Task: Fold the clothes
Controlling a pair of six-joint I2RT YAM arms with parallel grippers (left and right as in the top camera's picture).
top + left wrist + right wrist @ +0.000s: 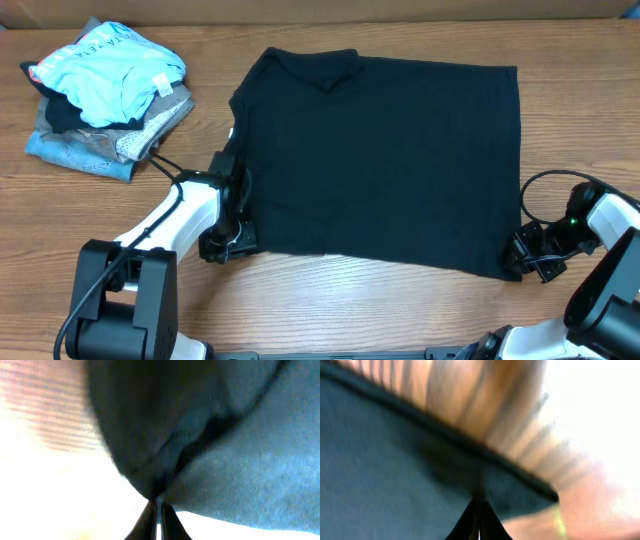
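Note:
The black T-shirt [380,160] lies spread on the wooden table, collar at the far left, sleeves folded in so it forms a rough rectangle. My left gripper [232,240] is at its near left corner, shut on the fabric; the left wrist view shows the fingers [157,507] pinching a bunched fold of the T-shirt [240,460]. My right gripper [515,262] is at the near right corner, shut on the hem; the right wrist view shows the fingertips [479,505] closed on the T-shirt's edge [395,460].
A pile of other garments [105,95], a light blue one on top of grey and denim-blue ones, sits at the far left of the table. A black cable [165,165] runs by the left arm. The wooden table [330,300] shows in front.

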